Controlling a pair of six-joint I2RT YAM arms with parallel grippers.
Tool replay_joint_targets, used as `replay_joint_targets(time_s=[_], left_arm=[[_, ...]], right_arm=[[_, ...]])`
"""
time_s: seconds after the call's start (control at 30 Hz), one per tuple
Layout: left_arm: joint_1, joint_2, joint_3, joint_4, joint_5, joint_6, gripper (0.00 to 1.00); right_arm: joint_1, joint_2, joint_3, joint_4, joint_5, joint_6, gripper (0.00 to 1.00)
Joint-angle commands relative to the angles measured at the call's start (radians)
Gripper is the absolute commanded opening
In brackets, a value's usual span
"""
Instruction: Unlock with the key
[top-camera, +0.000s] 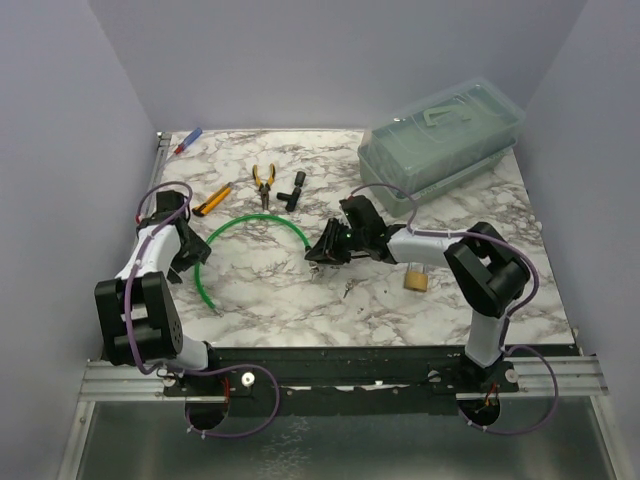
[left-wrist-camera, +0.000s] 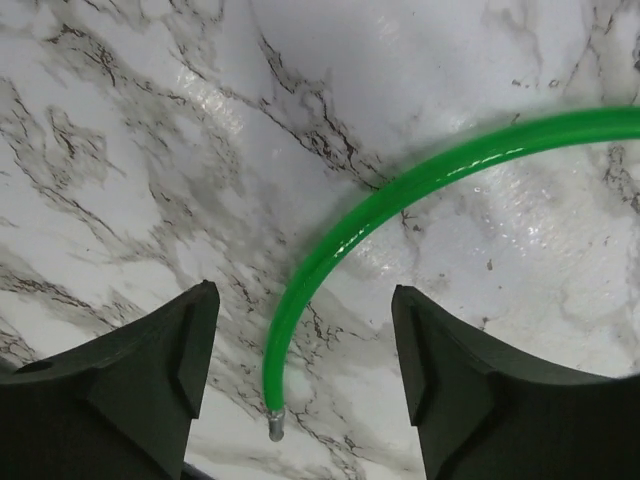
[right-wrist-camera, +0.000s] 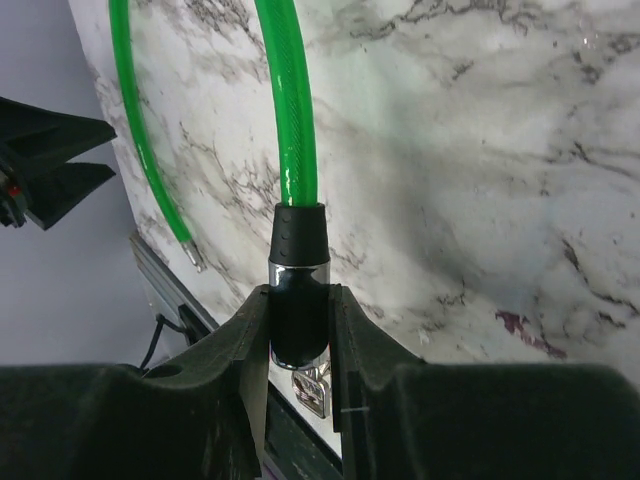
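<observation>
Looking down on a marble table walled in tight at left, back and right; bare marble lower centre. Cluttered up top with pliers and a plastic box upper right. Over at the left gripper: spread apart, straddling the loose tip of the green cord, touching nothing. For the right gripper: clamped on the cord's end cap, with the key peeking out silver just below, bottom centre of the wrist view.
</observation>
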Motion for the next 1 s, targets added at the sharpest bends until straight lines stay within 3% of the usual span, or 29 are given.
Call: replay_joint_targets(time_s=[0.0,0.07,0.33,0.37,0.53,0.6,0.73,0.97], left_arm=[[0.011,-0.068,0.025,0.010,-0.026,-0.019,0.86],[0.010,-0.095,0.025,0.009,-0.034,-0.021,0.99],[-0.002,-0.204,0.034,0.027,0.029,0.009,0.99],[-0.007,-0.209,0.033,0.031,0.036,0.012,0.99],[-0.043,-0.240,0.026,0.049,0.061,0.022,0.99],[-0.052,-0.248,0.024,0.054,0.068,0.025,0.99],[-0.064,-0.269,0.018,0.068,0.088,0.033,0.99],[-0.107,-0.322,-0.001,0.114,0.149,0.053,0.97]], right_arm=[[-0.007,0.072,0.070,0.057,-0.023,0.037,0.01],[-0.007,0.094,0.092,0.063,-0.017,0.052,0.00],[-0.008,0.181,0.191,0.079,-0.020,0.078,0.01],[-0.010,0.189,0.207,0.063,-0.017,0.068,0.06],[-0.033,0.174,0.221,-0.019,0.015,0.001,0.58],[-0.044,0.147,0.224,-0.064,0.043,-0.040,0.72],[-0.051,0.074,0.256,-0.213,0.149,-0.128,0.79],[-0.051,-0.075,0.266,-0.442,0.334,-0.172,0.82]])
